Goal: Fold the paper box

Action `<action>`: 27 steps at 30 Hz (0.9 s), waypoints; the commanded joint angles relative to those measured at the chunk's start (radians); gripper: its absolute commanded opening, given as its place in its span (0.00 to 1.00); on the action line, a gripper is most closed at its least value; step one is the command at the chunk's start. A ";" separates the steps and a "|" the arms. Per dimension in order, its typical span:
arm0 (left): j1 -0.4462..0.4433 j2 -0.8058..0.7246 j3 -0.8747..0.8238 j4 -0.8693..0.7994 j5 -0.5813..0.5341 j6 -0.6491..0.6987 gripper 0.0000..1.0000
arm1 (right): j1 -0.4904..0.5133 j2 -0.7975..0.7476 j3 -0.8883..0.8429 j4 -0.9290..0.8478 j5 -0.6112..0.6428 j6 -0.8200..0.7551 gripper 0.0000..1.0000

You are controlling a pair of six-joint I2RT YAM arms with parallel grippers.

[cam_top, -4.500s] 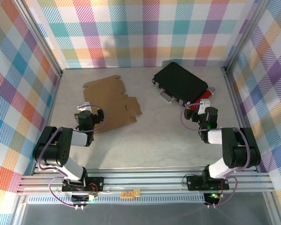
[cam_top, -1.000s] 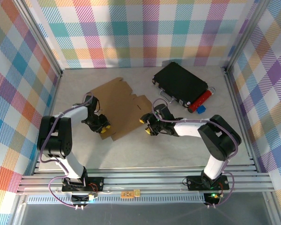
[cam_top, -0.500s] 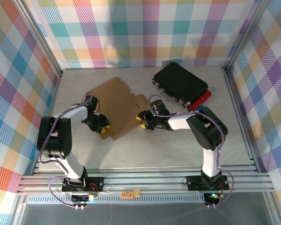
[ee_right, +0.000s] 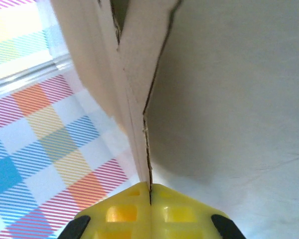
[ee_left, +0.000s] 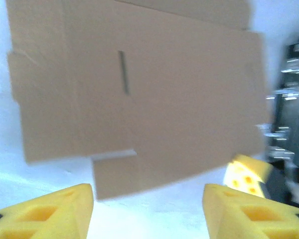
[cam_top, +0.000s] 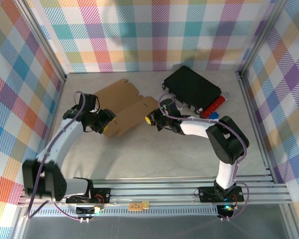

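The right hand (ee_right: 149,197) is pressed together on the right edge of the paper box (cam_top: 123,107), with the cardboard pinched between its yellow pads (ee_right: 184,211). The left hand (ee_left: 148,210) is spread, nothing gripped, just short of the sheet's near left edge. The box is seen mid-counter (cam_top: 154,149), near a black case (cam_top: 192,88).

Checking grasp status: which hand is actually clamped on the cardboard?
The right hand, pinching an edge of the paper box; the left hand is open, gripping nothing.
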 commanded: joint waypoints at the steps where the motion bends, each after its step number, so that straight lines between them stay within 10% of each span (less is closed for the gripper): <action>1: -0.059 -0.132 -0.037 -0.030 -0.020 -0.290 0.63 | 0.012 -0.042 0.063 -0.081 0.040 0.110 0.00; 15: -0.057 -0.242 -0.290 0.361 -0.094 -0.822 0.84 | 0.027 -0.096 0.148 -0.187 0.063 0.253 0.00; 27: 0.083 -0.085 -0.335 0.678 -0.018 -0.807 0.56 | 0.027 -0.169 0.181 -0.294 0.052 0.276 0.00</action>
